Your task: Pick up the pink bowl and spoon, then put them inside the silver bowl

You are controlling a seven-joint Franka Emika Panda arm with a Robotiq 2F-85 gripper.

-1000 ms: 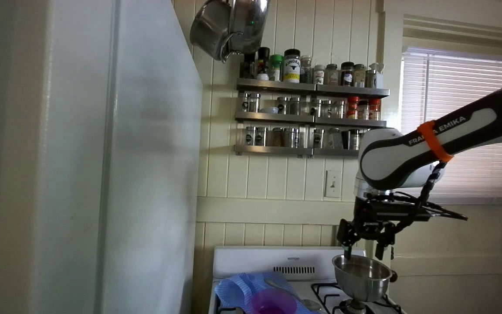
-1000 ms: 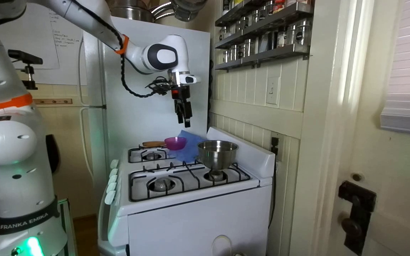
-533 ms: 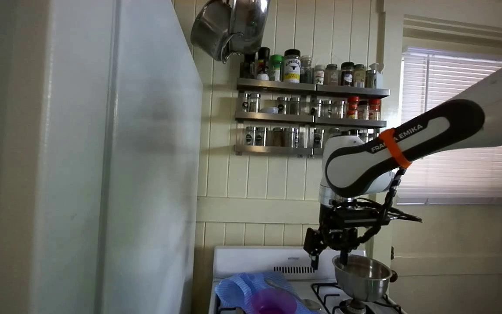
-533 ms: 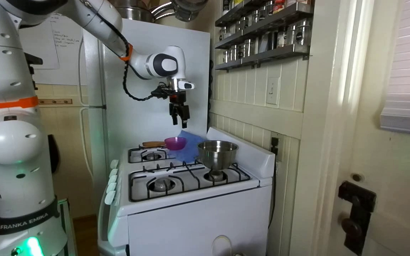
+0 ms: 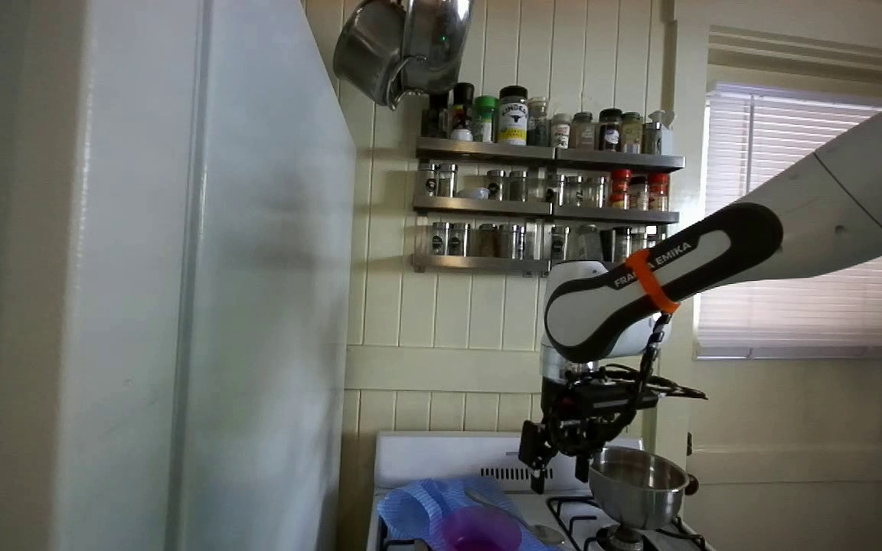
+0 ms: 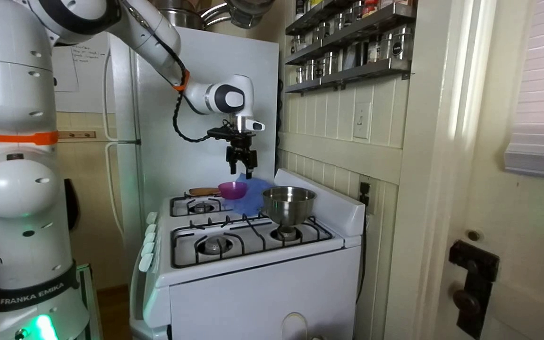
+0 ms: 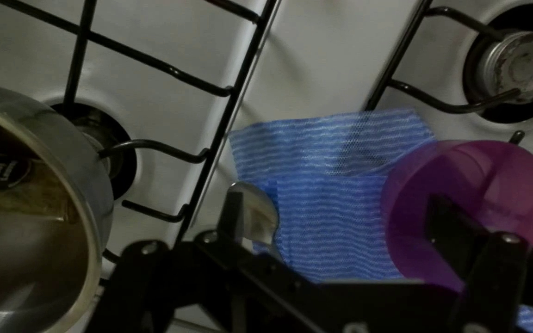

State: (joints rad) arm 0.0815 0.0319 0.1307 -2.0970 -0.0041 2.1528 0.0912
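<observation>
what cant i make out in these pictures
Spoon: most of its handle in the wrist view, hidden by the gripper.
Silver bowl and item inside: left parts in the wrist view, cut off by the edge.
Pink bowl: bottom in an exterior view, cut off by the lower edge.
Wooden object: right end in an exterior view, hidden by the pink bowl.
Jars: most labels too small in both exterior views.

One pink bowl (image 6: 233, 191), one silver bowl (image 6: 289, 208), one spoon (image 7: 259, 217) and one blue cloth (image 7: 326, 222) are showing. The silver bowl is holding one jar (image 7: 21, 187). One pincer (image 6: 241, 172) is showing two fingers (image 7: 232, 217). In an exterior view, three burners (image 6: 215, 244) and two orange bands (image 6: 182, 81) are appearing.
</observation>
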